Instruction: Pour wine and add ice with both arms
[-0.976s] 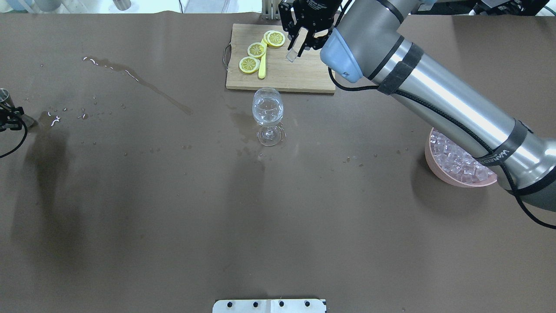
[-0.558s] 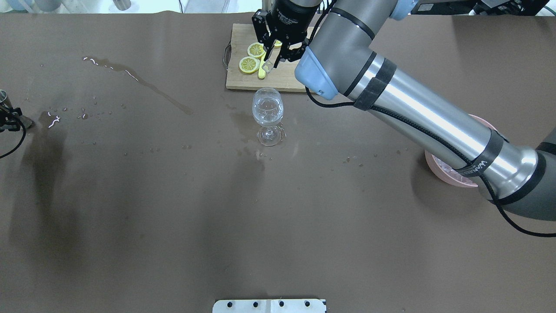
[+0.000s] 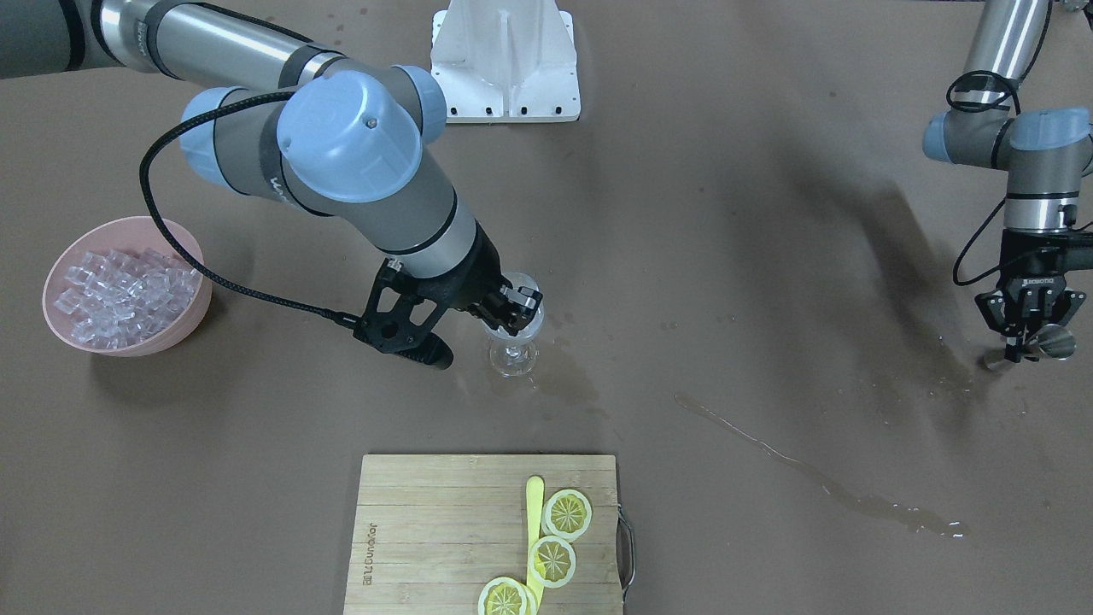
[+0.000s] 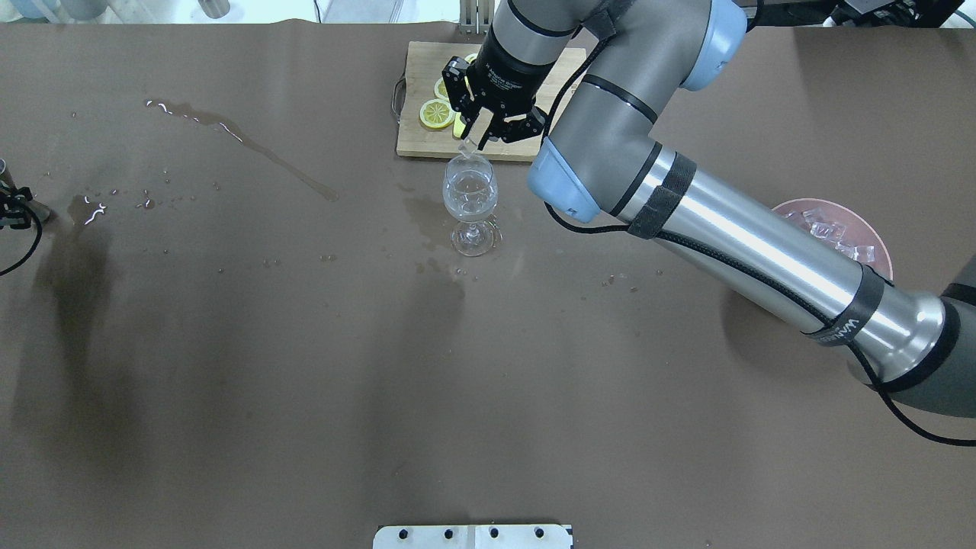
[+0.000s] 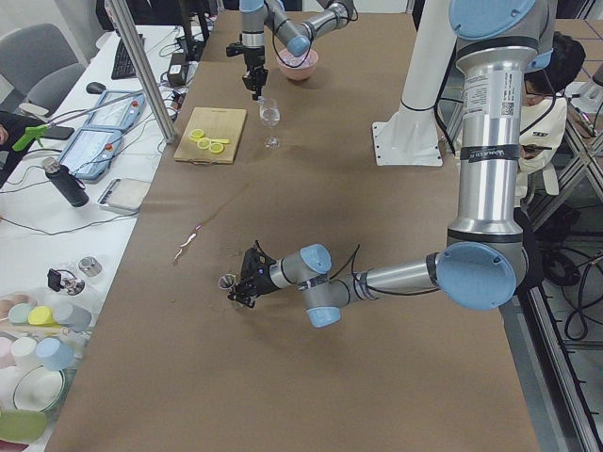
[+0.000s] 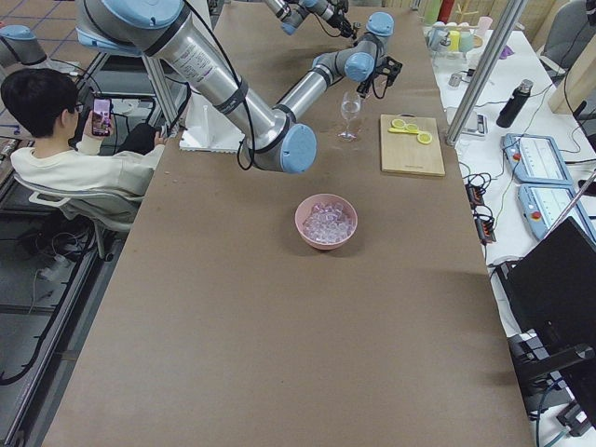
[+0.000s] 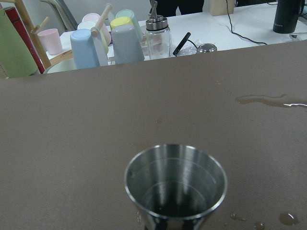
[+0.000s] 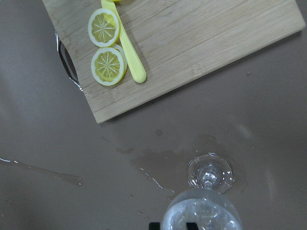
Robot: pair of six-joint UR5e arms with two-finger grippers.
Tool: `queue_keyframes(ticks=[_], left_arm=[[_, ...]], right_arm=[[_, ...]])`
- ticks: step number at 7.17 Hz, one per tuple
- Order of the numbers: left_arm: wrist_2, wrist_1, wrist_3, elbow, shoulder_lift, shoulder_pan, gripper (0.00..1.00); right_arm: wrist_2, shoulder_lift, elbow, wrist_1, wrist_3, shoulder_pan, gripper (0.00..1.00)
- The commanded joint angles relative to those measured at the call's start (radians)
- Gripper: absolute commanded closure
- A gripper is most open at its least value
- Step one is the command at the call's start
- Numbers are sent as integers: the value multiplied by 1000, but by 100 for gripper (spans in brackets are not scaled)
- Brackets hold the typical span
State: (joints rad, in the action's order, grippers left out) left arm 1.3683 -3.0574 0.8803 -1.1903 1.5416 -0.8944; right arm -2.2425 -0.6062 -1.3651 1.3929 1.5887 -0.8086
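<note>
Hovering over wine glass (image 4: 471,210) with right gripper (image 4: 474,141); ignore left gripper (image 3: 1025,340), far off, clamped on jigger (image 3: 1057,342).
Pinching one ice cube (image 4: 467,145) in jaws, directly above rim. Looks ready for straight drop into wine (image 4: 470,192) below.

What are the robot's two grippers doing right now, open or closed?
Left gripper: closed on a steel cup.
Right gripper: closed on an ice cube, just above the wine glass.
</note>
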Motion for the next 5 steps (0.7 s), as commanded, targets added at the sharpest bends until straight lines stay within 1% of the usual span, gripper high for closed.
queue_keyframes(ticks=[1, 2, 3, 4, 5], left_arm=[[0, -4, -1, 1, 0, 0, 43], [0, -6, -6, 1, 0, 0, 34], [0, -6, -9, 1, -2, 0, 28], [8, -20, -11, -5, -23, 0, 24], [29, -41, -12, -27, -56, -1, 17]], right_arm=[[0, -3, -25, -2, 30, 5, 100], [0, -4, -28, -2, 31, 5, 100], [0, -6, -29, -2, 31, 8, 100], [3, -13, -46, -2, 48, 17, 100], [4, -35, -77, -2, 57, 22, 100]])
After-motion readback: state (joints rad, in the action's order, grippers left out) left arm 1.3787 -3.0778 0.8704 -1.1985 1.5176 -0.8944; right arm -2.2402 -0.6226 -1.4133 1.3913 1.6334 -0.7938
